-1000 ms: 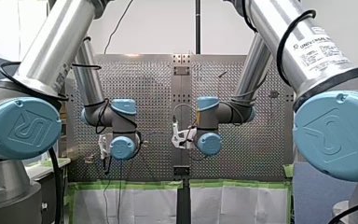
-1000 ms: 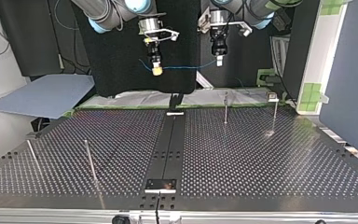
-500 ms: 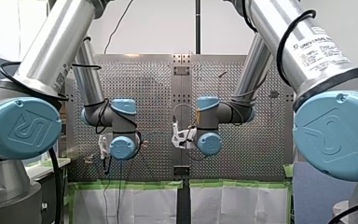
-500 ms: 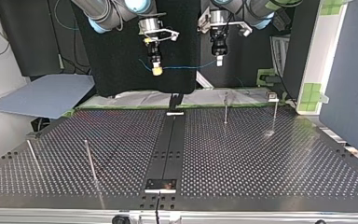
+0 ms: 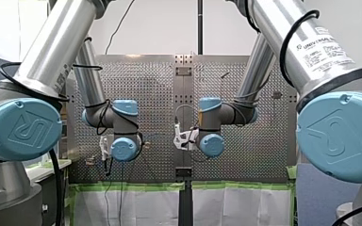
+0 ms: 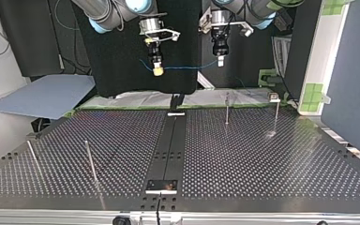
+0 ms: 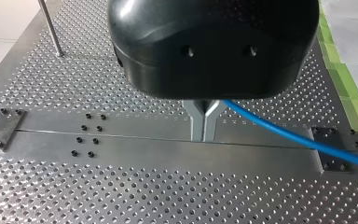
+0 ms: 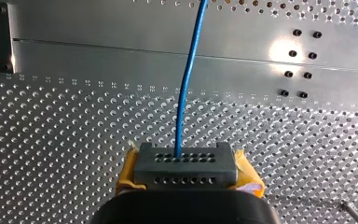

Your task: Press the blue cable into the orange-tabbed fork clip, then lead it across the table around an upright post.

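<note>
A blue cable (image 6: 187, 67) hangs nearly level between my two grippers, high above the table's far edge in the top view. My left gripper (image 6: 220, 60) is at that view's right. In the left wrist view its metal fingers (image 7: 204, 127) are shut, and the cable (image 7: 298, 140) leaves them sideways. My right gripper (image 6: 158, 70), with yellow pads, is shut on the cable's other part. The right wrist view shows the cable (image 8: 189, 79) running straight ahead from the closed pads (image 8: 182, 161). I cannot make out an orange-tabbed clip.
Thin upright posts stand on the perforated table: two at the top view's right (image 6: 226, 110) (image 6: 276, 115) and two at its left (image 6: 90, 161) (image 6: 33, 157). A small fixture (image 6: 274, 97) sits at the far right corner. A dark centre rail (image 6: 171, 145) divides the table.
</note>
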Controlling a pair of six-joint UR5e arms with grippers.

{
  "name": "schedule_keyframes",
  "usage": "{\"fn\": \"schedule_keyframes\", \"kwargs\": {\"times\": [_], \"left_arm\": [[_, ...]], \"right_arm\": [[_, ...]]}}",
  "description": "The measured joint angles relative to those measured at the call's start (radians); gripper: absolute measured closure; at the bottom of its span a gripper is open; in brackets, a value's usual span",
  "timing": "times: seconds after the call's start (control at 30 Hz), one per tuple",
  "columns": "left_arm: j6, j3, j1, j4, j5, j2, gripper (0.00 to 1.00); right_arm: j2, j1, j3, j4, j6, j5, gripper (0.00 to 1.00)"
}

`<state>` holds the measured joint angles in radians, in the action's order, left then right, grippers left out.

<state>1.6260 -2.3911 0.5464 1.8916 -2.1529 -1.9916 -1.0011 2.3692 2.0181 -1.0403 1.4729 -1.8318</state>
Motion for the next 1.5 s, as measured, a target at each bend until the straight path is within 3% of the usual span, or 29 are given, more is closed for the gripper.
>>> {"fn": "schedule_keyframes", "kwargs": {"times": [0.17,0.27,0.47,0.67,0.8,1.03,1.2,1.33,1.5], "left_arm": [[0.011,-0.001,0.011,0.004,-0.011,-0.011,1.0],[0.029,-0.001,0.032,0.007,-0.032,-0.029,1.0],[0.039,-0.001,0.084,0.008,-0.084,-0.039,1.0],[0.04,-0.002,0.108,0.008,-0.118,-0.04,1.0],[0.04,-0.002,0.11,0.008,-0.121,-0.04,1.0],[0.049,-0.001,0.101,0.013,-0.112,-0.039,1.0],[0.081,0.0,0.066,0.039,-0.087,-0.009,1.0],[0.098,0.0,0.037,0.052,-0.063,0.019,1.0],[0.095,0.0,-0.008,0.046,-0.018,0.028,1.0]], "right_arm": [[0.004,0.004,-0.004,0.004,-0.004,-0.004,1.0],[0.022,0.022,-0.022,0.022,-0.015,-0.022,1.0],[0.073,0.066,-0.073,0.073,-0.021,-0.073,1.0],[0.126,0.076,-0.123,0.124,-0.021,-0.126,1.0],[0.161,0.077,-0.136,0.138,-0.021,-0.158,1.0],[0.213,0.071,-0.141,0.147,-0.016,-0.177,1.0],[0.19,0.039,-0.153,0.181,0.007,-0.187,1.0],[0.158,0.029,-0.155,0.204,0.014,-0.187,1.0],[0.112,0.013,-0.167,0.191,0.037,-0.168,1.0]]}}
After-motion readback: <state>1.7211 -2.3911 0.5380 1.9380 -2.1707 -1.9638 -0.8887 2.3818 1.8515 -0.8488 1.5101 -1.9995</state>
